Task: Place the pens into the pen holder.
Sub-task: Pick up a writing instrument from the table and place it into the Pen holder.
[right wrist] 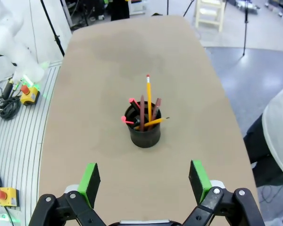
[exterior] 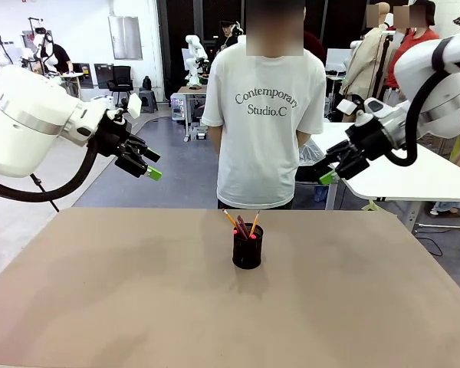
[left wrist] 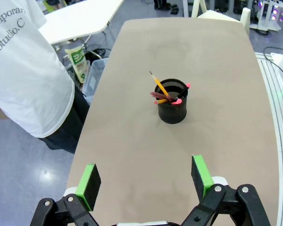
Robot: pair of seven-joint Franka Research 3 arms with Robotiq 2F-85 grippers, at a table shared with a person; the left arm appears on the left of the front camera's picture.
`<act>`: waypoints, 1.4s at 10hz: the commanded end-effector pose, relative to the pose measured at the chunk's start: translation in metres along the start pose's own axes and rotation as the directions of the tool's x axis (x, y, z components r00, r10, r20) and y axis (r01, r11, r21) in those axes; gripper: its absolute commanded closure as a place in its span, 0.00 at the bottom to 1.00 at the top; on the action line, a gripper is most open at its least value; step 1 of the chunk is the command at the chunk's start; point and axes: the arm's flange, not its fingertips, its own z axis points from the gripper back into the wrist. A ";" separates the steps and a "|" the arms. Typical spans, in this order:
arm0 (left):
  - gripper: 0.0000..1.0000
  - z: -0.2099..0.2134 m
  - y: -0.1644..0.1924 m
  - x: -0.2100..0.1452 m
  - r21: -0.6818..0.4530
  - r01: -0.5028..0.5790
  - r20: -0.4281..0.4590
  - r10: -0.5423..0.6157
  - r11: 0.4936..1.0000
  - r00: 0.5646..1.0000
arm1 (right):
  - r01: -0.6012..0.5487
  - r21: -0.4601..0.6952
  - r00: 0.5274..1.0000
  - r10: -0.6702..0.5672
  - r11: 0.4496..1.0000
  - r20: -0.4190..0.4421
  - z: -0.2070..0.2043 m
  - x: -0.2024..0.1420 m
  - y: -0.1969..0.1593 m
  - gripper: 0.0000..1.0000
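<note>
The pen holder (exterior: 247, 248), a small black mesh cup, stands upright near the middle of the brown table (exterior: 138, 307). Several pens (exterior: 244, 225) lean inside it. The right wrist view shows a yellow pencil (right wrist: 149, 96), a reddish-brown pen (right wrist: 142, 111) and dark pens with pink-red tips (right wrist: 131, 101) in the holder (right wrist: 145, 133). From the left wrist, the holder (left wrist: 172, 109) and a pencil (left wrist: 159, 84) lie ahead. My left gripper (exterior: 149, 163) hovers high at the left, open and empty. My right gripper (exterior: 323, 170) hovers high at the right, also open and empty.
A person in a white T-shirt (exterior: 264, 115) stands at the table's far edge, directly behind the holder. A white table (exterior: 414, 180) stands behind on the right. Beside the table, cables and two red stop buttons (right wrist: 1, 194) lie on a grooved metal surface.
</note>
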 end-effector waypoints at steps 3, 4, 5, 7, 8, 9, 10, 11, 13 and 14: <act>0.00 0.002 -0.001 0.000 -0.004 -0.008 -0.006 0.008 1.000 1.000 | 0.044 -0.025 0.999 -0.044 0.999 0.002 0.037 -0.005 -0.012 0.00; 0.00 0.002 -0.001 0.000 -0.004 -0.008 -0.006 0.008 1.000 1.000 | 0.028 -0.026 1.000 -0.029 0.999 -0.012 0.044 -0.008 -0.011 0.00; 0.00 0.002 -0.001 0.000 -0.004 -0.008 -0.006 0.008 1.000 1.000 | 0.025 -0.031 1.000 -0.025 0.999 -0.003 0.050 -0.009 -0.012 0.00; 0.00 0.002 -0.001 0.000 -0.004 -0.008 -0.006 0.008 1.000 1.000 | 0.020 -0.061 1.000 -0.019 0.998 0.007 0.055 -0.013 -0.015 0.00; 0.00 0.002 -0.001 0.000 -0.004 -0.008 -0.006 0.008 1.000 1.000 | 0.024 -0.056 1.000 -0.023 0.998 0.013 0.047 -0.014 -0.009 0.00; 0.00 0.002 -0.001 0.000 -0.004 -0.008 -0.006 0.008 1.000 1.000 | 0.024 -0.056 1.000 -0.023 0.998 0.013 0.047 -0.014 -0.009 0.00; 0.00 0.002 -0.001 0.000 -0.004 -0.008 -0.006 0.008 1.000 1.000 | 0.024 -0.056 1.000 -0.023 0.998 0.013 0.047 -0.014 -0.009 0.00; 0.00 0.002 -0.001 0.000 -0.004 -0.008 -0.006 0.008 1.000 1.000 | 0.024 -0.056 1.000 -0.023 0.998 0.013 0.047 -0.014 -0.009 0.00; 0.00 0.002 -0.001 0.000 -0.004 -0.008 -0.006 0.008 1.000 1.000 | 0.024 -0.056 1.000 -0.023 0.998 0.013 0.047 -0.014 -0.009 0.00; 0.00 0.002 -0.001 0.000 -0.004 -0.008 -0.006 0.008 1.000 1.000 | 0.024 -0.056 1.000 -0.023 0.998 0.013 0.047 -0.014 -0.009 0.00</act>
